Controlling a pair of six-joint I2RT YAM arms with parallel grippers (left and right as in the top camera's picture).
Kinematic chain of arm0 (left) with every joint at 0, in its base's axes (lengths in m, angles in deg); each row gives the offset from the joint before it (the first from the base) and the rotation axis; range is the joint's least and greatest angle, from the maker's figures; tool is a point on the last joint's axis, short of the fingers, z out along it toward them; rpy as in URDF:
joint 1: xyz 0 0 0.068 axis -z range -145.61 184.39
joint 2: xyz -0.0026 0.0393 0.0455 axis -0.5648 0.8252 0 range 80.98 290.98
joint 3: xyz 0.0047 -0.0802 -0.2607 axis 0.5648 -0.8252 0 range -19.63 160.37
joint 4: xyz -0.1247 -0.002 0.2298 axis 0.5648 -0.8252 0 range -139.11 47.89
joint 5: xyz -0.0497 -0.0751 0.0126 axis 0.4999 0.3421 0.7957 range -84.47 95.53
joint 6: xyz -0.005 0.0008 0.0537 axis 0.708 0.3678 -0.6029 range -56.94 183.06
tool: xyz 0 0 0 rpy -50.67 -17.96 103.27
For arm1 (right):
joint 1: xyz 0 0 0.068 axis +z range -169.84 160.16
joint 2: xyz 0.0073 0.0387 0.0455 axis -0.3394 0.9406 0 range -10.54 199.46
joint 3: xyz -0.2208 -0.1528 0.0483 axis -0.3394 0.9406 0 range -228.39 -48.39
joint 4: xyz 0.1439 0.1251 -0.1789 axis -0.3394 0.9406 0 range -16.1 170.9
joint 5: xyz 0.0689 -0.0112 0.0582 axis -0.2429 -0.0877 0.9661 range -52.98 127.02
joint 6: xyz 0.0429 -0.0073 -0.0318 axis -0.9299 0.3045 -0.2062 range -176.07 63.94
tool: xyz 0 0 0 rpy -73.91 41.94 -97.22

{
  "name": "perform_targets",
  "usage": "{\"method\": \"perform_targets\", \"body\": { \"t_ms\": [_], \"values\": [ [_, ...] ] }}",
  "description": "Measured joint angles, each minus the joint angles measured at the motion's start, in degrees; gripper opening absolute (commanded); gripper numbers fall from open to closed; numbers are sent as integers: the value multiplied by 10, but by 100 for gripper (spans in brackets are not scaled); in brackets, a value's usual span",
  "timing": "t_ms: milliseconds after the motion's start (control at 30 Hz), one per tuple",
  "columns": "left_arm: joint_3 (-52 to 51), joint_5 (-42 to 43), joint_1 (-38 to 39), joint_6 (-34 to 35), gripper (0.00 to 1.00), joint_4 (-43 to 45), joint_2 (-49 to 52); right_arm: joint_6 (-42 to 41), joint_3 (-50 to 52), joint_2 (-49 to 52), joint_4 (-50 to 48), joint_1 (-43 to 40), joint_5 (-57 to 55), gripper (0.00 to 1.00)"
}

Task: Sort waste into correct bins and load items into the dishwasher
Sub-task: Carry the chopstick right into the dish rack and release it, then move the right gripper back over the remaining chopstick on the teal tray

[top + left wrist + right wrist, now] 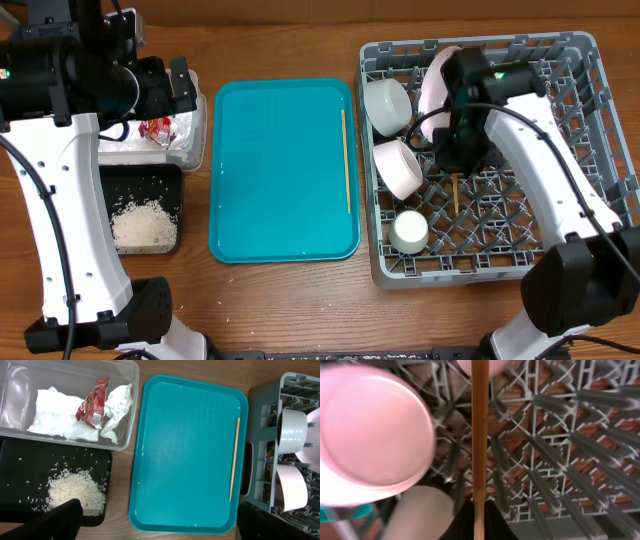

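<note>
My right gripper (456,152) hangs over the grey dish rack (590,90) and is shut on a wooden chopstick (479,435), which it holds roughly level above the rack floor (456,192). A second chopstick (346,160) lies on the teal tray (280,200). The rack holds two pale bowls (386,100) (400,165), a white cup (409,231) and a pink plate (435,80). My left gripper (159,512) is open and empty, high near the clear tub (20,390), which holds white napkins (55,410) and a red packet (92,405). Rice (75,492) lies in the black tray (20,460).
The teal tray sits between the bins on the left and the rack on the right. A few rice grains lie on its near edge (141,450). Wooden tabletop (300,300) shows in front of everything.
</note>
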Motion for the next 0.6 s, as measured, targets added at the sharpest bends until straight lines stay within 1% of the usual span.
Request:
{"method": "perform_targets", "body": {
  "t_ms": [33, 67, 100, 133, 233, 400, 500, 600],
  "values": [
    [0, 0, 0, 0, 100, 0, 0, 4, 11, 0, -4, -2, 1, 17],
    [0, 0, 0, 0, 100, 0, 0, 10, 22, 0, -9, -3, 0, 22],
    [0, 0, 0, 0, 100, 0, 0, 15, 25, 0, -10, -3, 0, 29],
    [0, 0, 0, 0, 100, 0, 0, 19, 28, 0, -11, -3, 0, 33],
    [0, 0, 0, 0, 100, 0, 0, 25, 29, 0, -12, -3, 3, 36],
    [0, 0, 0, 0, 100, 0, 0, 28, 27, 0, -4, -3, 16, 37],
    [0, 0, 0, 0, 100, 0, 0, 28, -9, 1, 19, -2, 31, 38],
    [0, 0, 0, 0, 100, 0, 0, 24, -88, 1, 26, 5, 52, 42]
  ]
}}
